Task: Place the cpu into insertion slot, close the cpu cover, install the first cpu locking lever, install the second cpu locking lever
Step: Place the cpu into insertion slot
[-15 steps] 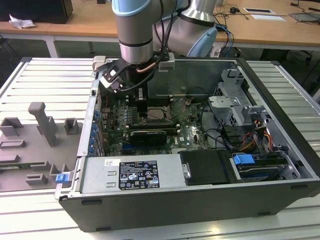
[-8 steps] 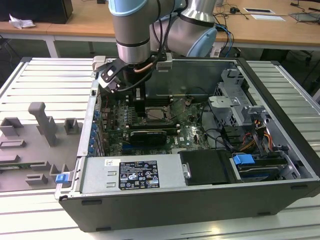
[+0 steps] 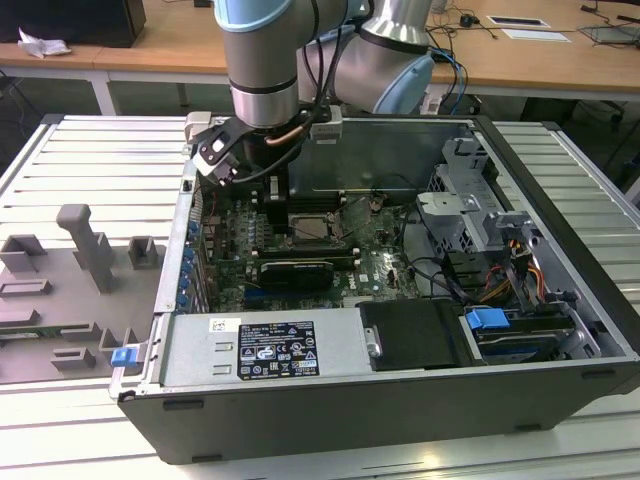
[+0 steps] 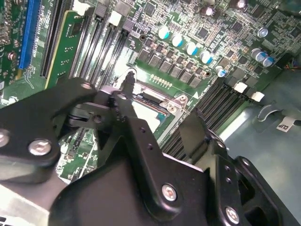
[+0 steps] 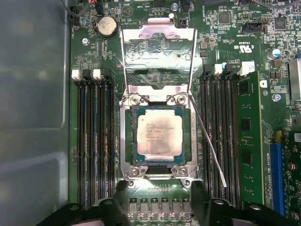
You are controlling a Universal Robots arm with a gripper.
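Small square silver-grey cpu (image 5: pixel 159 133) already seated in dark, silver-framed insertion slot (image 5: pixel 123 141). Thin silver cpu cover (image 5: pixel 157 90) left raised, not yet closed. Thin wire locking lever (image 5: pixel 209 146) left unlatched. Black tool (image 5: pixel 160 200) spread wide, nothing held, poised beside slot.

End effector (image 4: pixel 160 103): black linkage in foreground, fingers (image 4: pixel 134 115) spread apart, nothing held between them | insertion slot (image 4: pixel 149 100): silver-framed, seen in the gap between the fingertips, largely hidden | motherboard (image 4: pixel 188 19): green; teal-capped capacitors (image 4: pixel 184 42) in a row near the slot; black memory slots (image 4: pixel 221 101) just beside it | blue connector (image 4: pixel 28 33) well apart.
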